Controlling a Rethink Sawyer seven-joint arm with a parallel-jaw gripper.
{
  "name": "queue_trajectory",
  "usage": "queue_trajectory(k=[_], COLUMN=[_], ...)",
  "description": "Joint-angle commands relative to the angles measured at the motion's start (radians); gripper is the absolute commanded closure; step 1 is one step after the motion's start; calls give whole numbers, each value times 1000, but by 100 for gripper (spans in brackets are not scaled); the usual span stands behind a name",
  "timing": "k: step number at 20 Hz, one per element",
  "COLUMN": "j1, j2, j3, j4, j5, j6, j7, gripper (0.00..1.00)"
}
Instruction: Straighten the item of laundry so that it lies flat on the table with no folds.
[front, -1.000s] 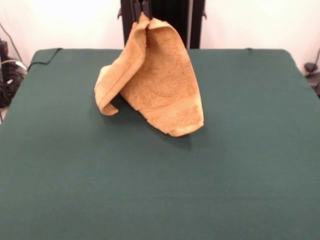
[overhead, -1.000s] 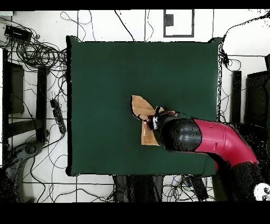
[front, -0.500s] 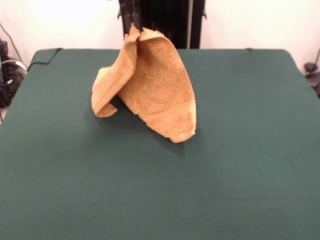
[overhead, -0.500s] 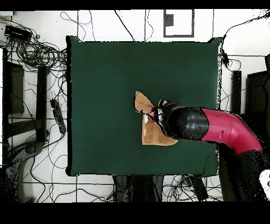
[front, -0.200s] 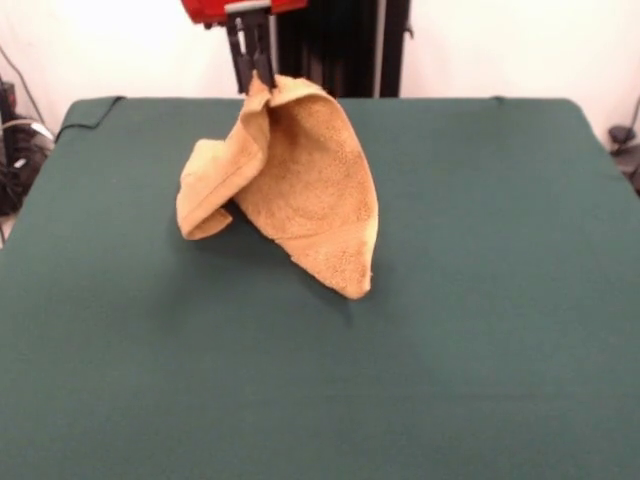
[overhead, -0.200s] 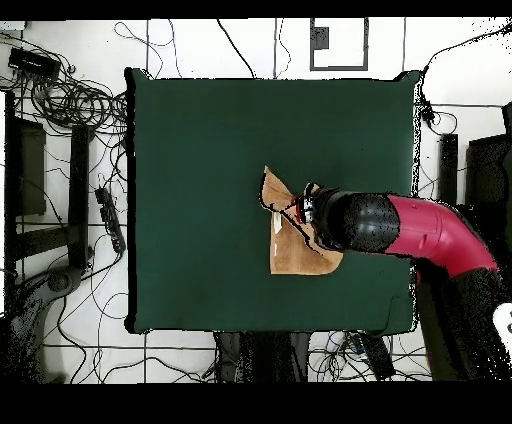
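Note:
The item of laundry, a tan-orange terry towel, hangs as a folded cone from its top edge, and its lower corners rest on the dark green table. My gripper is shut on that top edge, left of the table's middle in the front view. A side flap curls outward on the left. In the overhead view the red arm covers part of the towel, which shows in the lower right of the table; my gripper sits over its upper part.
Cables and dark equipment lie on the floor beyond the table's left edge in the overhead view. A black post stands behind the table's far edge in the front view.
The gripper has carried the towel's top edge leftward in the front view, and lower. The towel's bottom corner dragged left and toward the camera, and more cloth rests on the table.

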Motion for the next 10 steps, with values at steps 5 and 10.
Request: queue_trajectory(k=[5, 10], j1=[2, 3], j2=[65, 78], j3=[132, 141], j4=[-83, -114], j5=[-50, -60], j6=[154, 178], j7=[-226, -230], gripper=[100, 100])
